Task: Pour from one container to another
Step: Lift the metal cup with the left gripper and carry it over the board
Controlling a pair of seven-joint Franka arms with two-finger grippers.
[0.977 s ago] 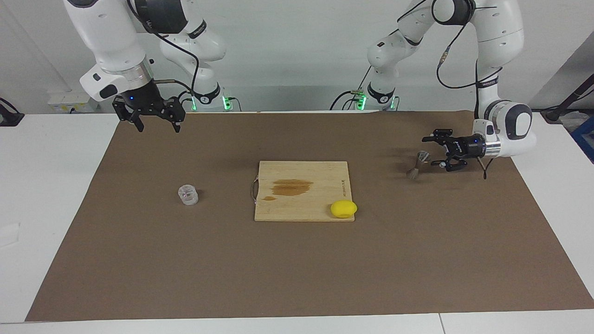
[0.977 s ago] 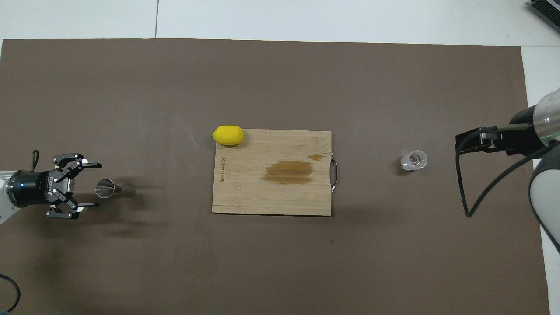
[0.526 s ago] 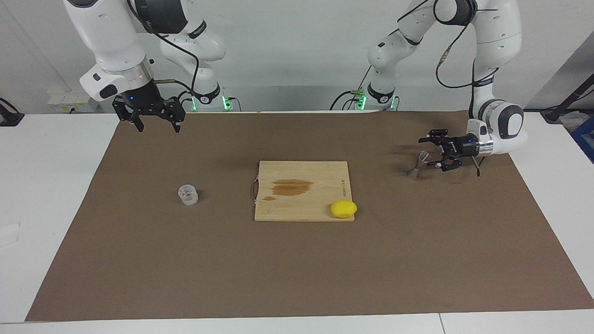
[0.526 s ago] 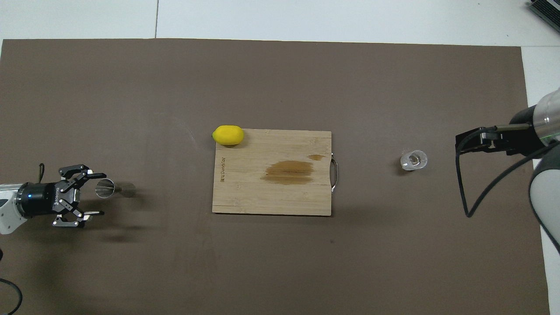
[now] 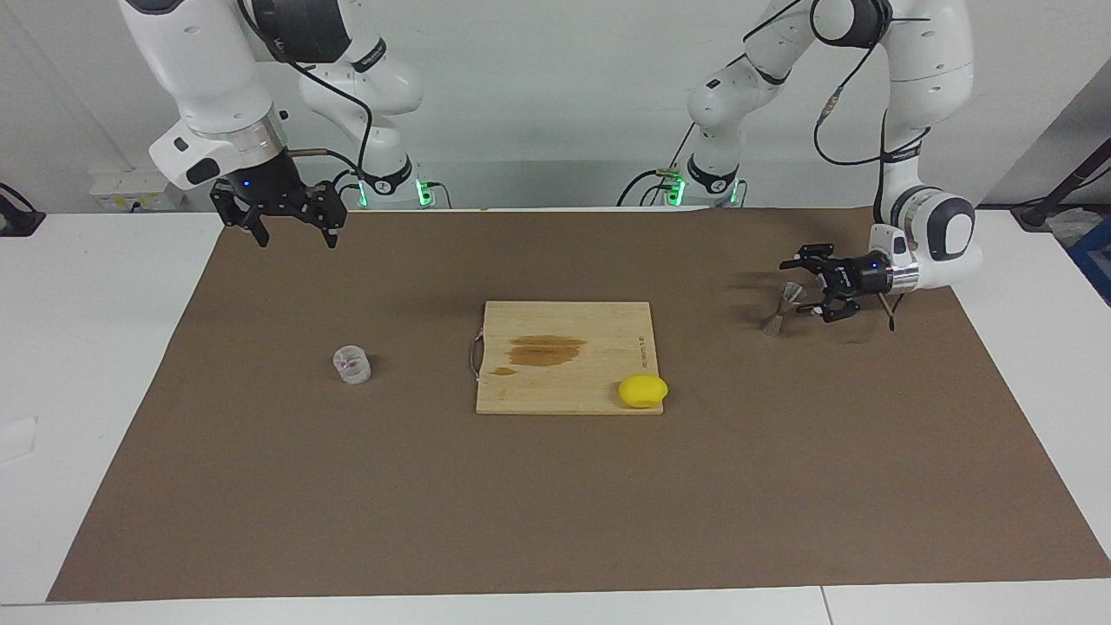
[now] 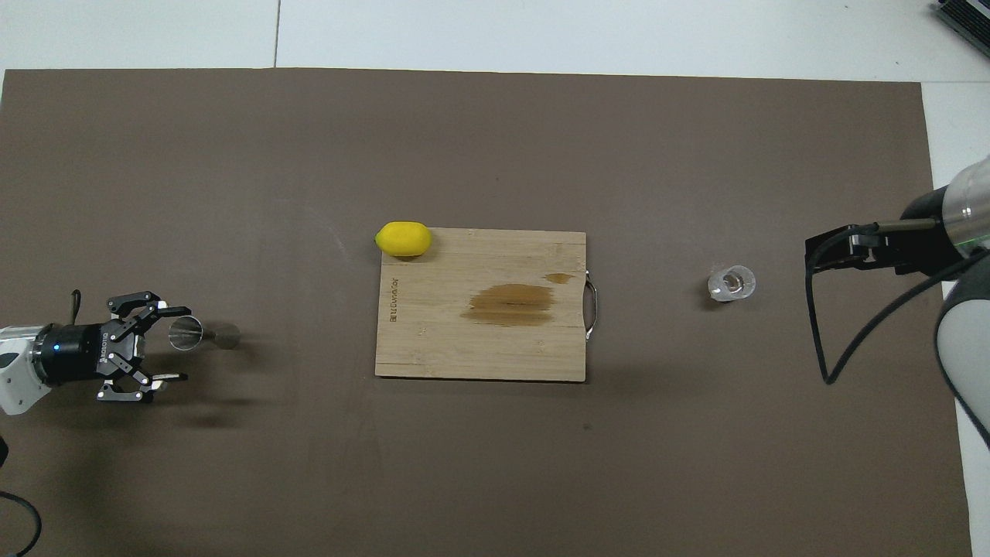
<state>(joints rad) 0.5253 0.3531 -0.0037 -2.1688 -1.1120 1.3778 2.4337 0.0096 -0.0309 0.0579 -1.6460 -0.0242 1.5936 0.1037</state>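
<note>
The clear glass cup (image 5: 351, 365) (image 6: 731, 282) stands upright on the brown mat toward the right arm's end. The grey metal jigger (image 5: 779, 311) (image 6: 203, 335) stands upright toward the left arm's end. My left gripper (image 5: 794, 286) (image 6: 182, 345) lies level, low over the mat. It is open, with its fingertips on either side of the jigger's upper cone and a gap showing on only one side. My right gripper (image 5: 295, 241) (image 6: 847, 249) hangs open and empty over the mat's right-hand end, well apart from the glass.
A wooden cutting board (image 5: 564, 382) (image 6: 479, 356) with a dark stain lies mid-table, its metal handle toward the glass. A yellow lemon (image 5: 642, 391) (image 6: 403, 238) rests at the board's corner away from the robots. The brown mat (image 5: 555, 503) covers most of the white table.
My left gripper has slid toward the jigger, so its open fingertips now flank the upper cone. The right arm, glass, lemon and board have not moved.
</note>
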